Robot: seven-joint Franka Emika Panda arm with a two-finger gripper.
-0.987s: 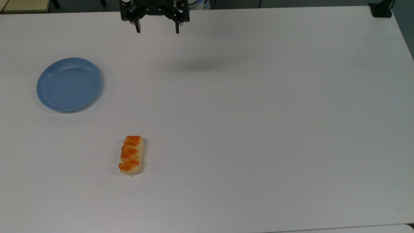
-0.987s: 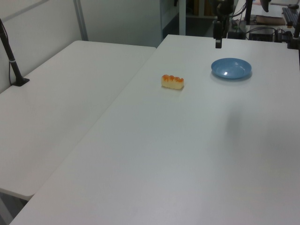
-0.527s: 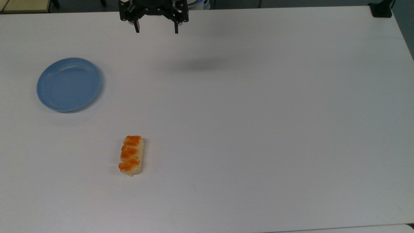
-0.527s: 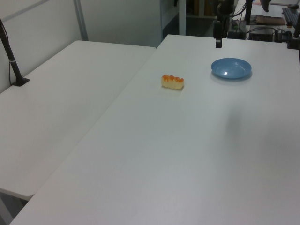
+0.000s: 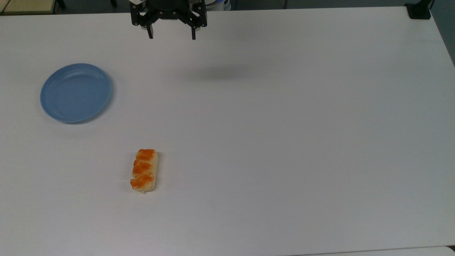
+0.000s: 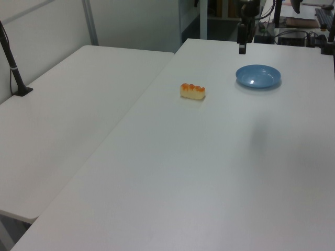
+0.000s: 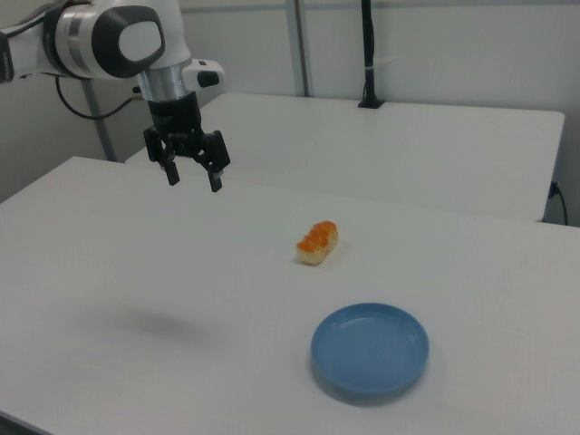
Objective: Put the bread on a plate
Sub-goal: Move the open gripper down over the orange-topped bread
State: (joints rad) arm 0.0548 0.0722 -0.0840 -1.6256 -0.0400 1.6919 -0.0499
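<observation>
The bread, pale beige with orange-brown crust bumps, lies on the white table in the top view's lower left; it also shows as the bread and the bread. The empty light-blue plate sits at the top view's left, apart from the bread, seen too as the plate and the plate. My gripper hangs open in the air at the top view's upper edge, far from both; in the right view the gripper is high above the table.
A black post base stands at the top view's upper right corner. A second white table adjoins on the left view's left, with a black pole on it. Desks with cables lie beyond the table's far end.
The gripper has shifted only slightly near the top view's upper edge. The bread and plate have not moved.
</observation>
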